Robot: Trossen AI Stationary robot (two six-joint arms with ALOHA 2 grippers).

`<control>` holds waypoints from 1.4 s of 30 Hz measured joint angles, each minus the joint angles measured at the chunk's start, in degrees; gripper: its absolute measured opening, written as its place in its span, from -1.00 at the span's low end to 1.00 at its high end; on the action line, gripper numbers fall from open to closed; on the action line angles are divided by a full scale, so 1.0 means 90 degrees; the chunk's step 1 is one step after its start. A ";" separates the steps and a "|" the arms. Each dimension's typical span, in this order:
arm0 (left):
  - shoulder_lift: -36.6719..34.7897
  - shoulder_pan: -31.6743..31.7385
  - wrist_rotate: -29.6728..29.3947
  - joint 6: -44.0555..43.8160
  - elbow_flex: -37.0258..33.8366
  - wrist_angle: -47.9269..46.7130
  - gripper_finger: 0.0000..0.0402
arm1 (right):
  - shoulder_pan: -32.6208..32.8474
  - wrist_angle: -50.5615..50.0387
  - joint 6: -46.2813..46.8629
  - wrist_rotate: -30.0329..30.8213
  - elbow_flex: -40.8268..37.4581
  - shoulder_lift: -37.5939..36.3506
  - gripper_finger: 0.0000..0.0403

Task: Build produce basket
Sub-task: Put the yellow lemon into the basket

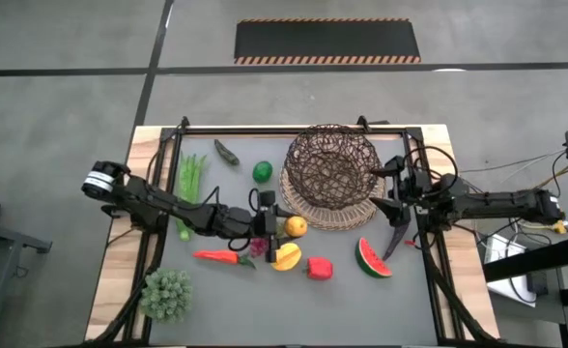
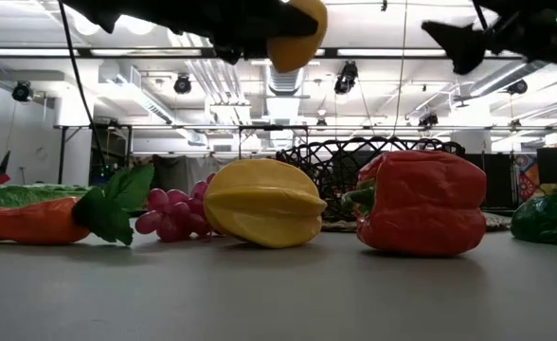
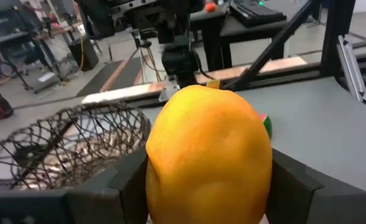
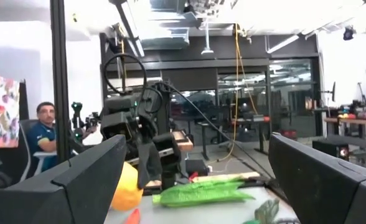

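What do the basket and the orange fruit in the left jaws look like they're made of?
The basket looks like dark open-weave wicker or wire on a lighter tan woven base; light shows through the gaps, so which one stays open. The orange, held in the left gripper, looks like moulded plastic or foam: an even matte skin with fine dimples and a soft sheen.

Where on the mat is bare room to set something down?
Bare: the mat's near strip below the red pepper, and the corner beyond the watermelon slice. Crowded: around carrot, grapes and the left hand holding the orange.
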 joint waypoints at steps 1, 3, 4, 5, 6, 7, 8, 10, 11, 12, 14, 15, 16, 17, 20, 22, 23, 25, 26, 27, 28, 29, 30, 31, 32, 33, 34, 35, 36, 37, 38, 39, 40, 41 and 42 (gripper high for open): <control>-0.0023 -0.0011 -0.0010 0.0052 -0.0003 0.0012 0.07 | 0.0023 -0.0011 -0.0073 -0.0003 0.0135 0.0114 0.86; -0.0084 -0.0035 -0.0008 0.0175 -0.0063 -0.0007 0.07 | 0.0067 -0.0077 -0.0223 -0.0010 0.0414 0.0362 0.86; -0.0111 -0.0044 -0.0008 0.0218 -0.0090 -0.0026 0.07 | 0.0082 -0.0149 -0.0300 -0.0022 0.0560 0.0483 0.86; -0.0141 -0.0044 -0.0008 0.0253 -0.0122 -0.0003 0.07 | 0.0085 -0.0246 -0.0372 -0.0025 0.0696 0.0595 0.86; -0.0208 -0.0044 -0.0008 0.0296 -0.0181 0.0017 0.07 | 0.0086 -0.0335 -0.0420 -0.0028 0.0842 0.0723 0.86; -0.0265 -0.0044 -0.0008 0.0330 -0.0251 0.0045 0.07 | 0.0086 -0.0394 -0.0477 -0.0026 0.0993 0.0859 0.86; -0.0306 -0.0044 -0.0010 0.0359 -0.0303 0.0143 0.07 | 0.0086 -0.0467 -0.0518 -0.0025 0.1137 0.1003 0.86; -0.0435 -0.0039 -0.0013 0.0467 -0.0460 0.0270 0.07 | 0.0086 -0.0543 -0.0612 -0.0030 0.1391 0.1315 0.86; -0.0474 -0.0031 -0.0052 0.0514 -0.0501 0.0327 0.07 | 0.0098 -0.0542 -0.0647 -0.0053 0.1521 0.1494 0.86; -0.0504 -0.0017 -0.0133 0.0589 -0.0511 0.0440 0.07 | 0.0103 -0.0537 -0.0654 -0.0098 0.1647 0.1655 0.86; -0.0577 -0.0008 -0.0357 0.0764 -0.0554 0.0571 0.07 | 0.0129 -0.0542 -0.0674 -0.0149 0.1904 0.2027 0.86; -0.0581 -0.0006 -0.0466 0.0858 -0.0552 0.0696 0.07 | 0.0151 -0.0571 -0.0674 -0.0151 0.2021 0.2223 0.86; -0.0582 -0.0003 -0.0603 0.0977 -0.0551 0.0777 0.07 | 0.0167 -0.0661 -0.0676 -0.0154 0.2121 0.2421 0.86; -0.0582 -0.0003 -0.0772 0.1071 -0.0556 0.0819 0.07 | 0.0183 -0.0663 -0.0684 -0.0168 0.2233 0.2613 0.86; -0.0565 0.0016 -0.1327 0.1344 -0.0559 0.1068 0.07 | 0.0219 -0.0500 -0.0676 -0.0139 0.2661 0.3126 0.86; -0.0556 0.0019 -0.1691 0.1600 -0.0559 0.1112 0.07 | 0.0222 -0.0503 -0.0613 -0.0139 0.2942 0.3488 0.86; -0.0552 0.0019 -0.1823 0.1742 -0.0559 0.1100 0.07 | 0.0222 -0.0529 -0.0578 -0.0139 0.3059 0.3665 0.86; -0.0551 0.0021 -0.2021 0.2038 -0.0559 0.1103 0.07 | 0.0222 -0.0617 -0.0570 -0.0139 0.3281 0.3981 0.86; -0.0551 0.0020 -0.2120 0.2196 -0.0559 0.1121 0.07 | 0.0220 -0.0578 -0.0556 -0.0138 0.3419 0.4125 0.86; -0.0551 0.0019 -0.2248 0.2369 -0.0559 0.1167 0.07 | 0.0219 -0.0536 -0.0511 -0.0124 0.3557 0.4243 0.86; -0.0551 0.0019 -0.2446 0.2549 -0.0559 0.1229 0.07 | 0.0219 -0.0542 -0.0466 -0.0091 0.3673 0.4344 0.86; -0.0551 0.0019 -0.2646 0.2723 -0.0559 0.1241 0.07 | 0.0219 -0.0583 -0.0412 -0.0071 0.3802 0.4465 0.86; -0.0551 0.0021 -0.2858 0.2907 -0.0554 0.1246 0.07 | 0.0219 -0.0649 -0.0389 -0.0064 0.3928 0.4571 0.86; -0.0551 0.0024 -0.3036 0.3115 -0.0554 0.1245 0.07 | 0.0219 -0.0766 -0.0340 0.0010 0.4039 0.4665 0.86; -0.0551 0.0029 -0.3161 0.3304 -0.0553 0.1233 0.07 | 0.0219 -0.0906 -0.0281 0.0074 0.4136 0.4755 0.86; -0.0551 0.0038 -0.3270 0.3468 -0.0549 0.1234 0.07 | 0.0219 -0.0967 -0.0216 0.0140 0.4244 0.4839 0.86; -0.0551 0.0044 -0.3346 0.3610 -0.0546 0.1255 0.07 | 0.0219 -0.1023 -0.0194 0.0193 0.4346 0.4894 0.86; -0.0551 0.0061 -0.3415 0.3700 -0.0544 0.1277 0.07 | 0.0219 -0.1090 -0.0169 0.0202 0.4439 0.4953 0.86; -0.0551 0.0078 -0.3448 0.3792 -0.0544 0.1286 0.07 | 0.0219 -0.1147 -0.0112 0.0210 0.4545 0.5017 0.86; -0.0551 0.0099 -0.3478 0.3843 -0.0544 0.1292 0.07 | 0.0219 -0.1178 -0.0026 0.0213 0.4651 0.5082 0.86; -0.0551 0.0124 -0.3513 0.3901 -0.0544 0.1288 0.07 | 0.0219 -0.1224 0.0038 0.0213 0.4719 0.5141 0.86; -0.0551 0.0152 -0.3535 0.3953 -0.0544 0.1297 0.07 | 0.0219 -0.1299 0.0152 0.0223 0.4785 0.5204 0.86; -0.0551 0.0170 -0.3542 0.3980 -0.0542 0.1309 0.07 | 0.0219 -0.1354 0.0219 0.0278 0.4881 0.5282 0.86; -0.0551 0.0191 -0.3561 0.4016 -0.0542 0.1336 0.07 | 0.0222 -0.1419 0.0311 0.0378 0.4971 0.5337 0.86; -0.0551 0.0206 -0.3574 0.4044 -0.0542 0.1357 0.07 | 0.0222 -0.1545 0.0351 0.0476 0.5054 0.5385 0.86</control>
